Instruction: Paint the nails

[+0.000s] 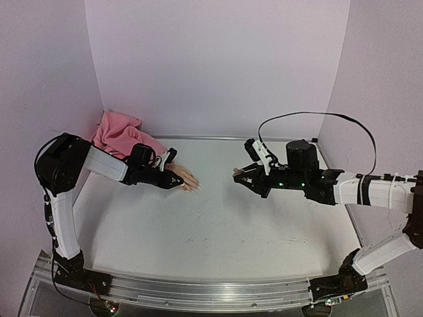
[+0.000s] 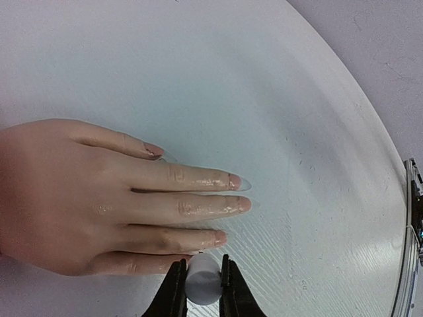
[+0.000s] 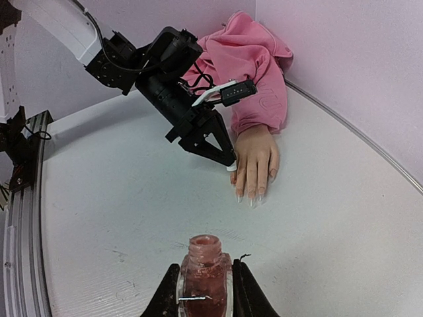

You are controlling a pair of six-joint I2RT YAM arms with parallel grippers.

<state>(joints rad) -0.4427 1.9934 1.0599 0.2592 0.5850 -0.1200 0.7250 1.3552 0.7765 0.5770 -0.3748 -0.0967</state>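
Note:
The flesh-coloured mannequin hand [image 1: 186, 178] lies palm down on the table, its pink sleeve [image 1: 117, 135] behind it. Its pale nails [image 2: 235, 180] point right in the left wrist view. They also show in the right wrist view [image 3: 252, 198]. My left gripper [image 2: 202, 263] is shut on a white polish cap [image 2: 203, 282], held beside the little finger's tip. The cap's brush is hidden. My right gripper [image 3: 205, 267] is shut on the open pinkish polish bottle [image 3: 204, 277], held upright to the right of the hand [image 1: 238, 174].
Pale walls close the table at the back [image 1: 218, 66] and on both sides. A metal rail [image 1: 198, 290] runs along the near edge. A black cable [image 1: 317, 116] loops above the right arm.

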